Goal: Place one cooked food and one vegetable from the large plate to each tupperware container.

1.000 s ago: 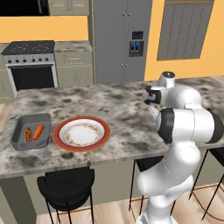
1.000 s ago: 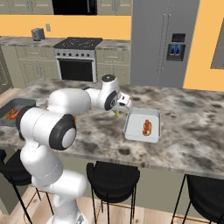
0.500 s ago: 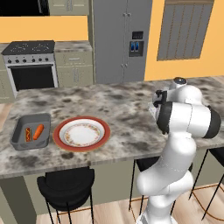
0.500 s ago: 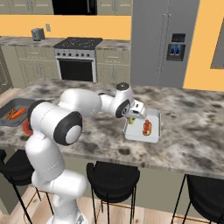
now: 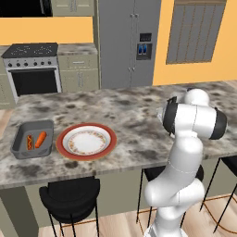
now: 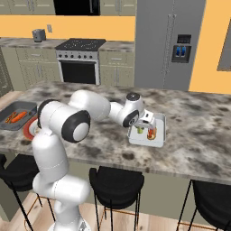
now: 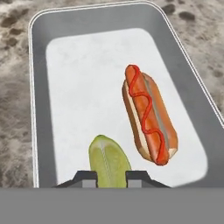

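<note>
My gripper [image 7: 111, 177] is shut on a pale green vegetable piece [image 7: 109, 159] and hangs just above the pale grey-white tupperware container [image 7: 40, 87]. A hot dog with ketchup [image 7: 148, 116] lies in that tub, to the right of the vegetable. In the right base view the gripper [image 6: 142, 126] is over the same tub [image 6: 160, 135] on the counter's right part. The dark grey tupperware container [image 5: 19, 135] at the left holds a hot dog [image 5: 30, 141] and a carrot [image 5: 40, 139]. Beside it lies the large plate [image 5: 63, 141], bare.
The speckled stone counter [image 5: 134, 115] runs the width of the island. Black bar stools [image 6: 117, 180] stand along its near edge. A stove [image 5: 33, 69] and a fridge [image 5: 127, 41] line the back wall.
The arm has moved a little to the right, carrying the green vegetable from just left of the pale tub to above it. The gripper has stayed shut.
</note>
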{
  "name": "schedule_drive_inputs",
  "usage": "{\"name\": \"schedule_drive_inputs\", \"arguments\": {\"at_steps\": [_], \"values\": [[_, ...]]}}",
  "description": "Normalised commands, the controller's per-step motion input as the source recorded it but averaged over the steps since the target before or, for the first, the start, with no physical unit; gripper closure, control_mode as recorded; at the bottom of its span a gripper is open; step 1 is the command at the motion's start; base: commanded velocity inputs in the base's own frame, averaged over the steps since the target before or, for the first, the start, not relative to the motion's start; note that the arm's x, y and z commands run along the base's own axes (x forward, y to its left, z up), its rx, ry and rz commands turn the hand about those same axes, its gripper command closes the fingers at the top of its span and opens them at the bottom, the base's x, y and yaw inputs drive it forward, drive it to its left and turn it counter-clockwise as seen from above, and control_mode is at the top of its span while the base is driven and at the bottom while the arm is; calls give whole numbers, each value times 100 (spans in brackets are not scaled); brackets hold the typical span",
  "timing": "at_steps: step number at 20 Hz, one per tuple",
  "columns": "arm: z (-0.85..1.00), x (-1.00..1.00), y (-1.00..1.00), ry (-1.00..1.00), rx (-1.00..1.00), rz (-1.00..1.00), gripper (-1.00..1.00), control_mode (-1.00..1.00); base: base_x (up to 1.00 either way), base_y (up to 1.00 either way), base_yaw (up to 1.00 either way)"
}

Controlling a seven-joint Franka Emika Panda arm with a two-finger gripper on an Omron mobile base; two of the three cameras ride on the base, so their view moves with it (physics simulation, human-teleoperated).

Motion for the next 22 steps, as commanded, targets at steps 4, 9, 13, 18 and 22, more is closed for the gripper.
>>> {"name": "schedule_drive_inputs", "arguments": {"at_steps": [4, 9, 13, 18, 22], "values": [[0, 8, 22, 0, 0, 0, -100, -100, 0, 0, 0], [0, 23, 3, 0, 0, 0, -100, -100, 0, 0, 0], [41, -22, 1, 0, 0, 0, -100, -100, 0, 0, 0], [86, -87, 64, 0, 0, 1, -100, -100, 0, 0, 0], [36, -78, 100, 0, -2, 0, -100, -100, 0, 0, 0]]}}
